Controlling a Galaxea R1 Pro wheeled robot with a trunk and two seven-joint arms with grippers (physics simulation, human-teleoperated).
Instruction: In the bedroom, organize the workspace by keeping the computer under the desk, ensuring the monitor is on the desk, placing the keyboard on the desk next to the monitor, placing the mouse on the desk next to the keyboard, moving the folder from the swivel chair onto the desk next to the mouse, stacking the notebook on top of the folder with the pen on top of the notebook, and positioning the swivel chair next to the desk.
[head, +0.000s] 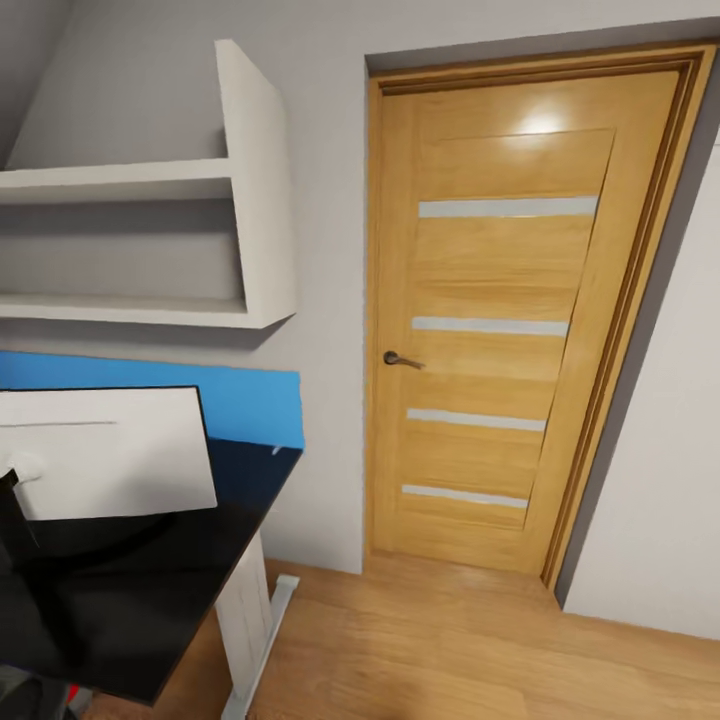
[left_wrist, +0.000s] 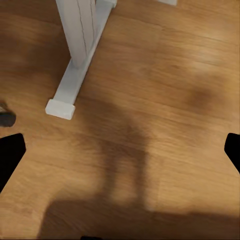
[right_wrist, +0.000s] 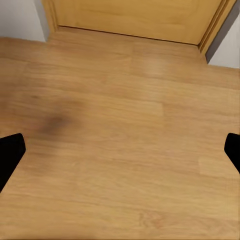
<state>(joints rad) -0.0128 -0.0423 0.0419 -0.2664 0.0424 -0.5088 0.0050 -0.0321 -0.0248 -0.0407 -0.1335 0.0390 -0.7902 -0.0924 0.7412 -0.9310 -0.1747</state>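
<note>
Head view is showing the monitor (head: 105, 465) sitting lower left near the tabletop (head: 200, 590) edge, risking a knock in turning; both end effectors, left end effector (left_wrist: 120, 150) and right end effector (right_wrist: 120, 150), are hanging wide and empty over floor.

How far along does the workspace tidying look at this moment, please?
Done, as far as shows: the monitor stands on the desk, seen from behind. In hand: nothing; the left gripper and right gripper are open over bare floor, near the closed door. Left, or not checkable here: computer, keyboard, mouse, folder, notebook, pen and chair.
</note>
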